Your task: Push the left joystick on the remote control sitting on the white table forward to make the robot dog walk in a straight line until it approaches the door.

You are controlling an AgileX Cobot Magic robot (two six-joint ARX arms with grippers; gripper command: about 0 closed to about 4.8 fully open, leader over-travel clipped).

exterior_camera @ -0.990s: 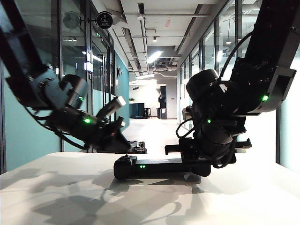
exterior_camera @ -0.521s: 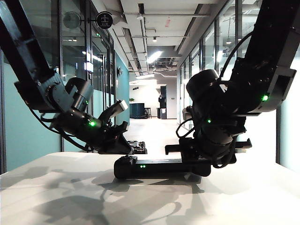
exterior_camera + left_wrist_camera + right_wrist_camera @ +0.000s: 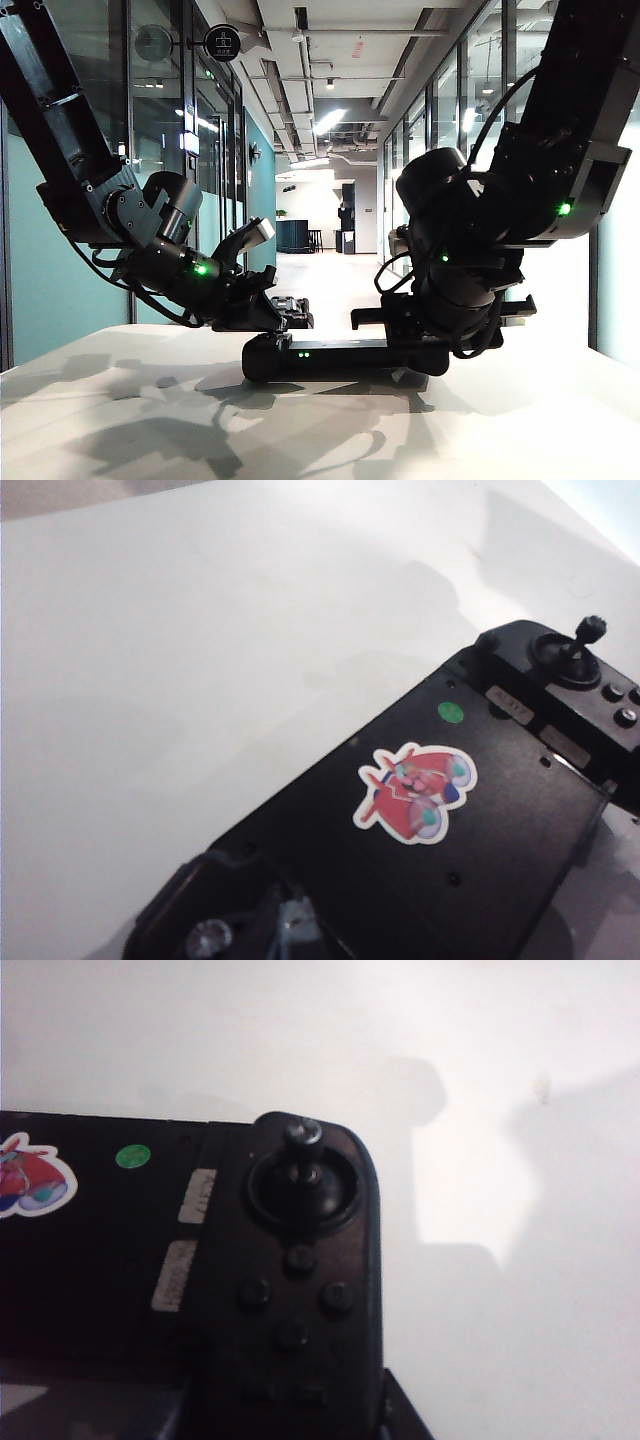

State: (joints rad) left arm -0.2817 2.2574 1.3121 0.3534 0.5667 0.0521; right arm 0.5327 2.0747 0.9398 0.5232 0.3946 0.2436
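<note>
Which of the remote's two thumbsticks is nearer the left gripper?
The left joystick, at the remote control's end under the left gripper; the other stick is beneath the right gripper.

No wording can be read with certainty. The wide flat black remote control (image 3: pixel 470 810) carries a red cartoon sticker with a white outline (image 3: pixel 415 792) and a small round green sticker (image 3: pixel 452 712), neither with legible letters. Two small pale labels (image 3: pixel 186 1230) near its stick bear print too blurred to read. A round dark hanging sign (image 3: pixel 222 42) in the corridor shows an unreadable white symbol.
</note>
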